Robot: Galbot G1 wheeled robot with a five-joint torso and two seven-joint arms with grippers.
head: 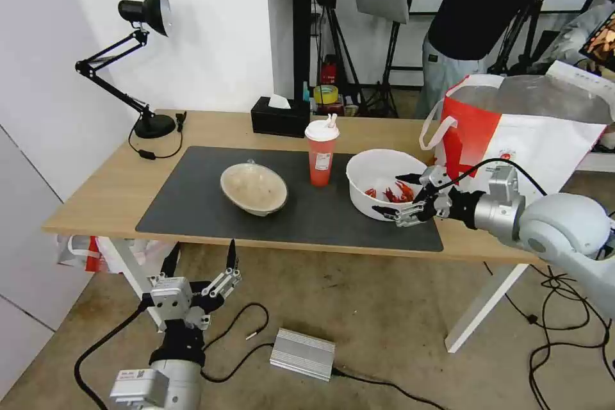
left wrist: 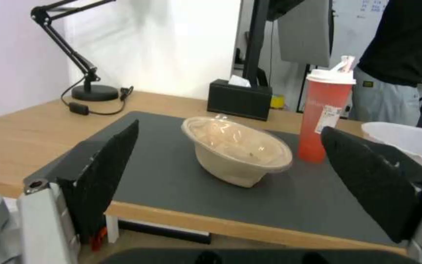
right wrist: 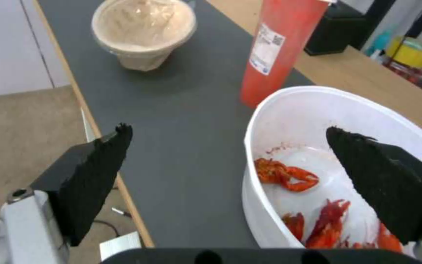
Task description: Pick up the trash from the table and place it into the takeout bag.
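Straddling the near wall of the white bowl (head: 382,183) is what your right gripper (head: 405,197) is set up for — its fingers are spread wide and hold nothing, one pad (right wrist: 387,183) hanging over the crayfish scraps inside the bowl, the other pad (right wrist: 93,172) outside it above the mat (head: 205,198). The rim runs between the two pads, so the bowl lies straight ahead of the gripper and only needs the wall brought between them; whether either pad touches the bowl yet, you cannot tell. The bag (head: 532,128) stands just beyond the bowl on its far side from the cup (head: 321,152), mouth open. The cup stands close beside the bowl; the beige bowl (head: 254,188) sits past the cup, tilted. Your left gripper (head: 202,266) hangs open and empty in front of the table (head: 90,198) edge, above the height of the table top, nearer the beige bowl than the white one. The bag's base is cut off behind your right arm.
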